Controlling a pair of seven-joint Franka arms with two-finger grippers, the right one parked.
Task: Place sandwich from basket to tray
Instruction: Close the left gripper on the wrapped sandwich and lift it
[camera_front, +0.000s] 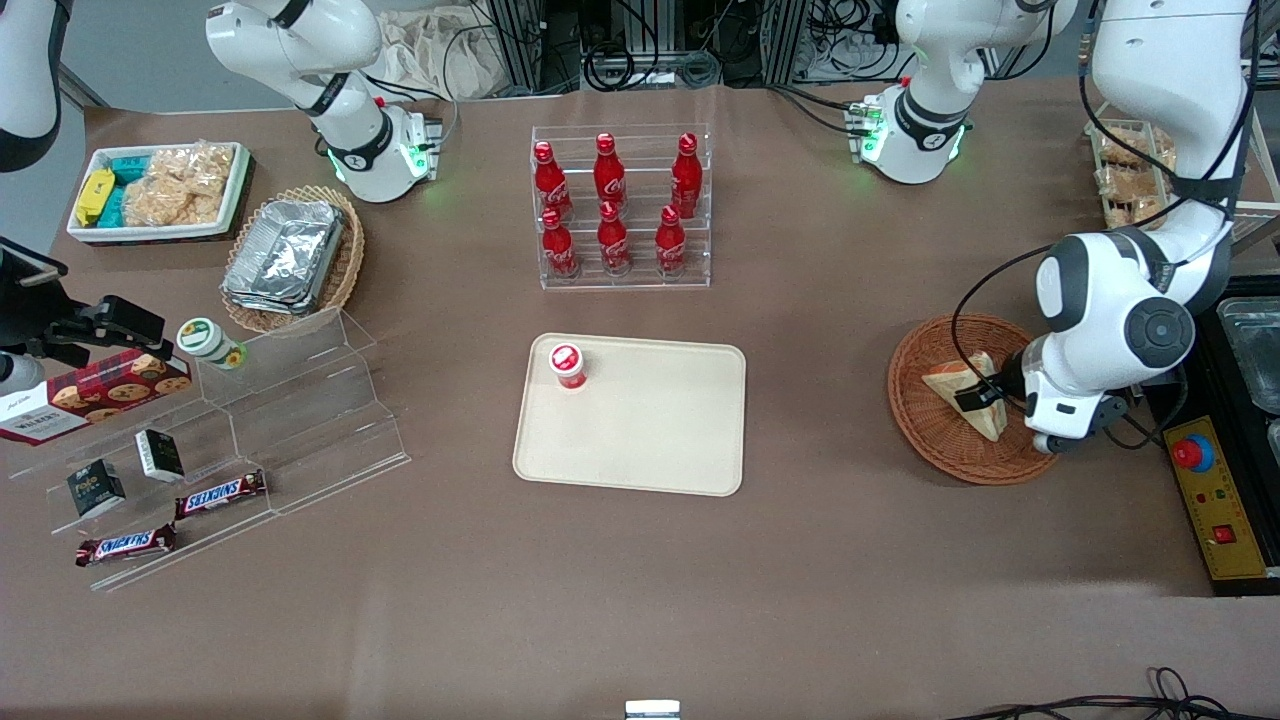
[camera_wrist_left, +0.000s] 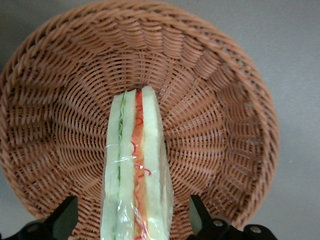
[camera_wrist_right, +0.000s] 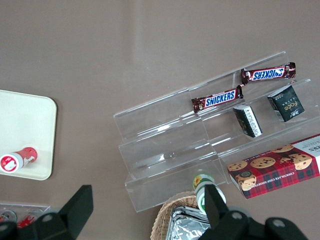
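One sandwich (camera_wrist_left: 135, 170) stands on edge in the basket (camera_front: 925, 425), its wrapped crust side showing green and red-orange filling between pale bread. The basket sits on the table (camera_front: 640, 600) toward the working arm's end, near that edge and well apart from the tray (camera_front: 650, 440). The gripper (camera_front: 985, 395) is above the basket with its fingers (camera_wrist_left: 65, 217) spread to either side of the sandwich; in the wrist view there is a gap between each finger and the bread, so the jaws are apart and nothing is clamped. The sandwich rests on the wicker floor, leaning toward the basket's middle. The tray lies at the table's middle, and a small red-capped cup (camera_front: 567, 365) stands at its corner farthest from the front camera, on the parked arm's side. A clear rack of six red bottles (camera_front: 615, 205) stands farther from the front camera than the tray. Toward the parked arm's end, a stepped clear shelf (camera_front: 290, 420) carries two Snickers bars (camera_front: 220, 493), two small dark boxes (camera_front: 160, 455), a cookie box (camera_front: 95, 395) and a green-lidded jar (camera_front: 208, 342). Near it are a tan basket of foil containers (camera_front: 290, 255) and a white bin (camera_front: 160, 190) of snack packets by the table's edge.
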